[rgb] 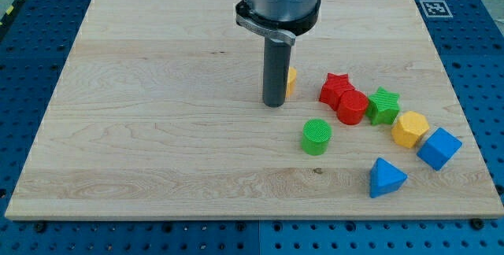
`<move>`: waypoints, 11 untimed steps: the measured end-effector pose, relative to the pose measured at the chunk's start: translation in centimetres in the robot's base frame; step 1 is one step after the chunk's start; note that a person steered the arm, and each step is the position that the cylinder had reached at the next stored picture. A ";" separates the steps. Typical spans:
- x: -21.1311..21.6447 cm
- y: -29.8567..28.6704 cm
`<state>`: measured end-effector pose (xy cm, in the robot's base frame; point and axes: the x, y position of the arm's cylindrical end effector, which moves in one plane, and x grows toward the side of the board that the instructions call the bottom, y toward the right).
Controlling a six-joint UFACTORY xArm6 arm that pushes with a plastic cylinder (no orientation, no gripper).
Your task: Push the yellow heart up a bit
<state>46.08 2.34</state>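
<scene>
The yellow heart (291,81) is mostly hidden behind the dark rod; only its right edge shows, near the middle of the wooden board (157,129). My tip (274,104) rests on the board right in front of the heart, at its lower left, touching or nearly touching it.
To the right of the heart lie a red star (336,87), a red cylinder (352,108), a green star (383,105), a yellow hexagon (409,129), a blue cube (439,148). A green cylinder (316,137) and a blue triangle (386,178) lie lower.
</scene>
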 end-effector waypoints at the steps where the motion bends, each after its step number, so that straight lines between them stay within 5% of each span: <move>1: -0.3 -4.4; 11: -2.1 3.3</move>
